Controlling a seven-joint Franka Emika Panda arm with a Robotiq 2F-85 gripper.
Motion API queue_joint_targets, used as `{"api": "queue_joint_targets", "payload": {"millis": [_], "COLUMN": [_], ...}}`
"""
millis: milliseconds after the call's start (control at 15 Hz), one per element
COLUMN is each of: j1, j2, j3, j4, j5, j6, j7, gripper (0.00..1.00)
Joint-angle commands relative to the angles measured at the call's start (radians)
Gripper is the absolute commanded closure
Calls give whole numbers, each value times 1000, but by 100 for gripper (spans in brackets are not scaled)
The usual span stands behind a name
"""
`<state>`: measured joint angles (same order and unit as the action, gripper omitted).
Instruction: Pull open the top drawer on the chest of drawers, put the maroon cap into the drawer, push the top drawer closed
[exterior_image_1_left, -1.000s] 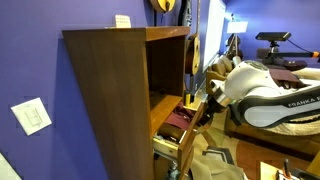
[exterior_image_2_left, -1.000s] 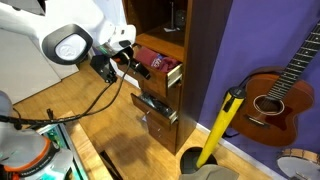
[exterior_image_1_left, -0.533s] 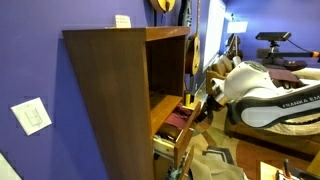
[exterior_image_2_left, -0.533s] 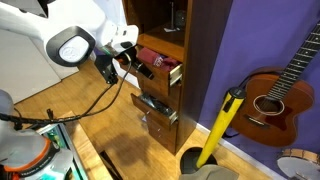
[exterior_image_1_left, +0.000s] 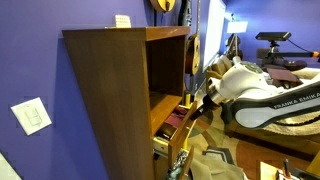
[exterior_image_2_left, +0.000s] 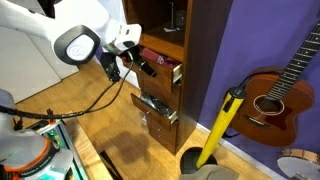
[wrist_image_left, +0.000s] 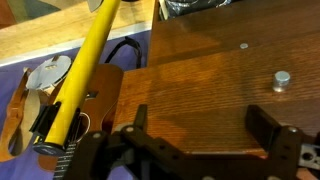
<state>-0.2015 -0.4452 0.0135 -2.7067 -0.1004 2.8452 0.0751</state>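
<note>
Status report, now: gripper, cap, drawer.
Gripper open, empty. Soft maroon fabric cap lying inside pulled-out light-tan wooden top drawer of dark-brown chest of drawers. Drawer not yet closed; nothing seen blocking the push.

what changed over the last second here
The arm swung a little toward the chest of drawers, bringing the open, empty gripper closer to the top drawer. Nothing was grabbed or let go. The maroon cap stays in the drawer, which is still pulled out.
</note>
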Motion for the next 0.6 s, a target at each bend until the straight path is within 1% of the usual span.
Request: {"api": "queue_joint_targets", "payload": {"millis": [0, 533], "j1": [-25, -58], "j2": [58, 109], "j3": [37, 83], "j4": [37, 81], "j5": [-16, -19], "j6": [39, 116], "j7": [74, 166], "gripper": [0, 0]}}
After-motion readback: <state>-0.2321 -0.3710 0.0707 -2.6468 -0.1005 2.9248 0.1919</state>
